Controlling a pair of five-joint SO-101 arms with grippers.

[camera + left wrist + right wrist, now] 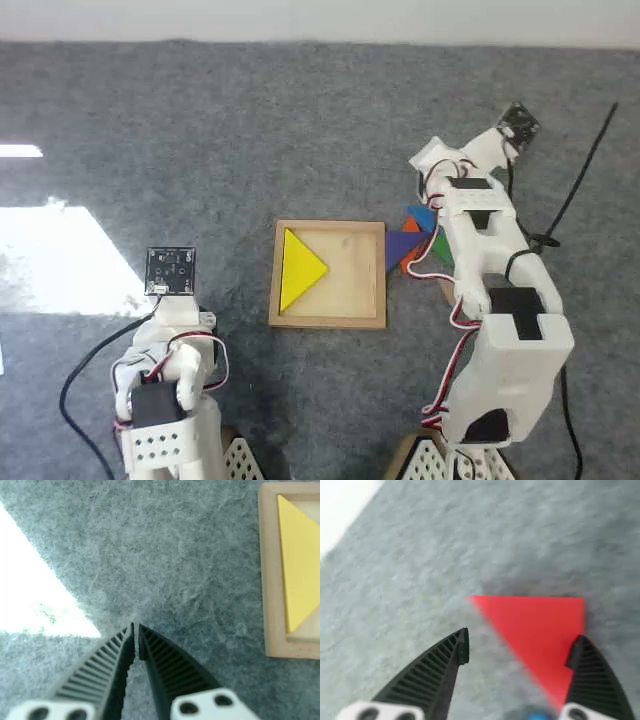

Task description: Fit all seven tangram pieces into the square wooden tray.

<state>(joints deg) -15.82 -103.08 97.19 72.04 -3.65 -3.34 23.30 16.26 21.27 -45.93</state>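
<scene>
Right claw (pixel 521 637) spread wide, red triangle (pixel 535 625) flat on the bench between its tips | loose pieces (pixel 402 245) just beside tray (pixel 327 322), yellow triangle (pixel 298 268) inside | left claw (pixel 136 628) closed, opposite side of tray; right arm nearer.

The wooden tray (pixel 327 320) looks matt, the grey cloth (pixel 200 120) rough and fuzzy.

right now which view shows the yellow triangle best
The high view: the whole yellow triangle shows, lying in the wooden tray against one side. The left wrist view catches part of the triangle, cut off at the picture's edge.
</scene>
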